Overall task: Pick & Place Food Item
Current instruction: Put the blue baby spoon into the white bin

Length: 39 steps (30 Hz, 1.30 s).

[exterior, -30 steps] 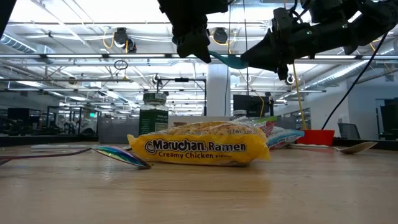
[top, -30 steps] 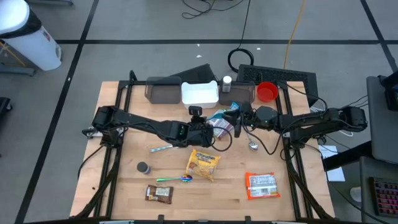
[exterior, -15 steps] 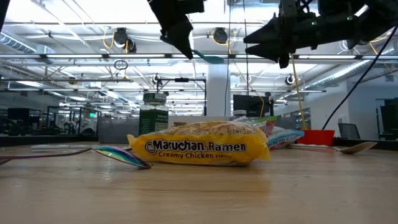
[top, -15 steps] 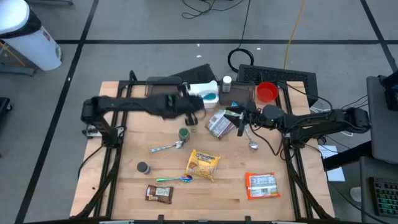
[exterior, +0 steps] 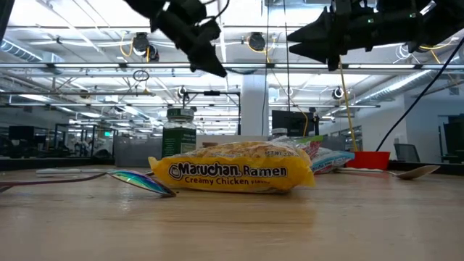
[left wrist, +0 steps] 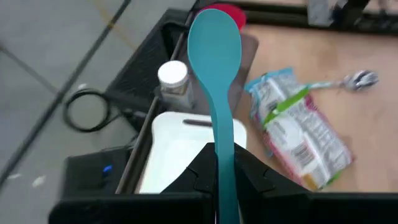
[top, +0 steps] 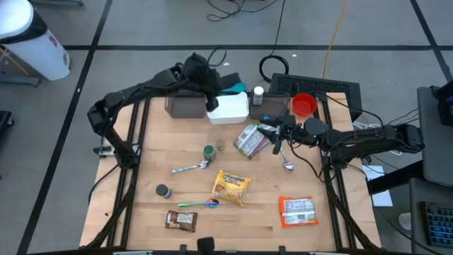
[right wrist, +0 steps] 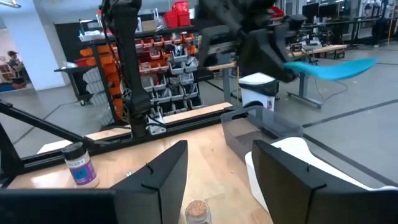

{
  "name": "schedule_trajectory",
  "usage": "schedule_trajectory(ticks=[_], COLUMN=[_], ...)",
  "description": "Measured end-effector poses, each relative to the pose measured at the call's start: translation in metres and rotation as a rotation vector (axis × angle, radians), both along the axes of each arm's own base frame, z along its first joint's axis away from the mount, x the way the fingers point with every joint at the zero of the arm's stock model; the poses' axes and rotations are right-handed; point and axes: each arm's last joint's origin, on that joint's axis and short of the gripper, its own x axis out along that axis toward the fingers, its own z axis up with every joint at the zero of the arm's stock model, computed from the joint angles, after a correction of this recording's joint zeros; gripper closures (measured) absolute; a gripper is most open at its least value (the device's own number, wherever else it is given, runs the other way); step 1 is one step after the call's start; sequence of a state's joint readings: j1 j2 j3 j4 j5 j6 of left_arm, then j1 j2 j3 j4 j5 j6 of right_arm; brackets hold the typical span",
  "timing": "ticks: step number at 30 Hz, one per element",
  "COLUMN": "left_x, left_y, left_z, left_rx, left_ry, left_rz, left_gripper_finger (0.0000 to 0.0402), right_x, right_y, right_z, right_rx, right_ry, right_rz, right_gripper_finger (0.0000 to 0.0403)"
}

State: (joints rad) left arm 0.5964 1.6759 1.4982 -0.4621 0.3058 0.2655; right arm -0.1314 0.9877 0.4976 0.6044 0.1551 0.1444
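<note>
Left gripper (left wrist: 217, 163) clamps teal spoon (left wrist: 216, 56) (over white tray (top: 228, 108)).

Teal spoon (left wrist: 214, 74); white container (top: 228, 109); red bowl (top: 304, 104); yellow ramen packet (exterior: 232, 171); orange-red pouch (top: 297, 210)

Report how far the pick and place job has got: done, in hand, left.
Done: the teal spoon is picked up, clear of the table.
In hand: the left claw is shut on its handle, holding it above the white container at the table's far edge. The right claw hangs open and empty above the table's right side.
Left: releasing the spoon; the ramen packet lies untouched.
</note>
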Motion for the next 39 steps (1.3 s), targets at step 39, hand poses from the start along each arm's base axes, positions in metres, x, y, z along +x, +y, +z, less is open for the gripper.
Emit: schedule_trajectory(ticks=[39], left_x=[0.008], left_y=[0.023], left_z=[-0.124], left_rx=[-0.137], left_ry=[-0.062], left_rz=[0.192], left_gripper_finger=[0.0379], right_x=[-0.001], right_y=[-0.003], right_z=[-0.011], right_rx=[0.095], right_ry=[0.086], right_rz=[-0.108], right_gripper_finger=[0.0232])
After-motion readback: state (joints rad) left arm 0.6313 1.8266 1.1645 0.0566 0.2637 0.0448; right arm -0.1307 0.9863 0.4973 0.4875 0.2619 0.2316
